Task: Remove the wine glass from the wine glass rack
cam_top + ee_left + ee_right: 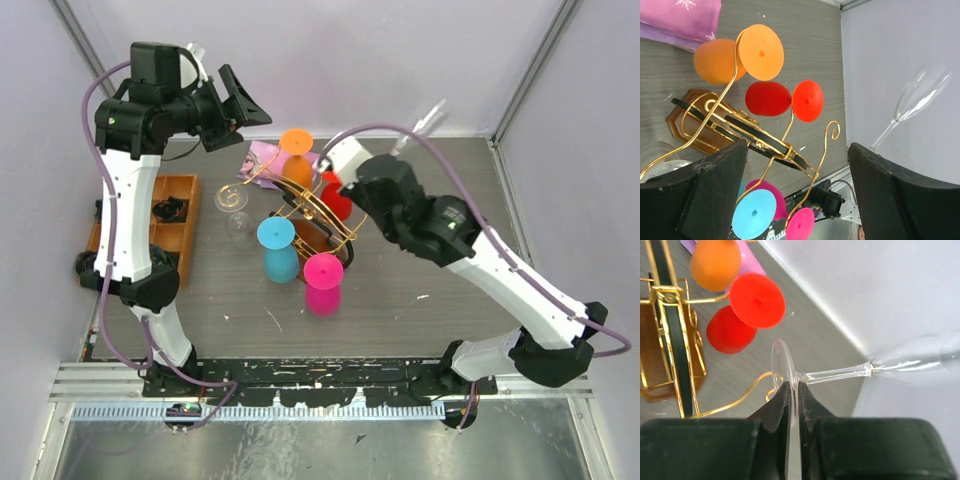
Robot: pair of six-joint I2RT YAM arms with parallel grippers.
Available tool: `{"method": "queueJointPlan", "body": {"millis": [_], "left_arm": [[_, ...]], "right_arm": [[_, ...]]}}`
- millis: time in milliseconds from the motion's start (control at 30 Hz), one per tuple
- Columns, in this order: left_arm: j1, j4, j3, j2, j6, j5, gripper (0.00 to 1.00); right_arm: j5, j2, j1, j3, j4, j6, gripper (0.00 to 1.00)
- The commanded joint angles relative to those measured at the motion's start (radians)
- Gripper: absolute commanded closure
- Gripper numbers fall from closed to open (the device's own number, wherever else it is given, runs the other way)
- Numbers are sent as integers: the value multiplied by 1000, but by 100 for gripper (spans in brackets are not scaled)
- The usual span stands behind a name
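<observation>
Wine glass (835,373), clear and long-stemmed, is held off the wine glass rack (675,330) and is tipped sideways in the air near the back wall (880,285). Its foot is pinched edge-on between the almost closed fingers of the right gripper (794,395). The left gripper (797,150) is spread wide with nothing held, raised to the rack's left. Coloured glasses (767,98) are hung on the gold rails.

No words, numbers or brand marks can be read anywhere. The print includes white snowflakes on the purple cloth (675,17), up-left of the left claw (797,150).
</observation>
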Motion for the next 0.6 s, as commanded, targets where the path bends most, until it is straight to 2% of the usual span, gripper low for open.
{"method": "queueJointPlan", "body": {"millis": [0, 200, 367, 467, 567], "left_arm": [[-31, 7, -12, 5, 64, 43, 11], [-72, 98, -40, -11, 125, 0, 11], [-97, 234, -136, -87, 174, -38, 8], [-101, 362, -252, -164, 170, -43, 4], [-103, 424, -309, -202, 162, -28, 1]], "right_arm": [[198, 27, 116, -17, 294, -353, 99], [355, 131, 280, -2, 369, -559, 99], [393, 205, 396, 63, 337, -566, 99], [383, 226, 432, 68, 341, -566, 99], [369, 245, 455, 74, 340, -566, 99]]}}
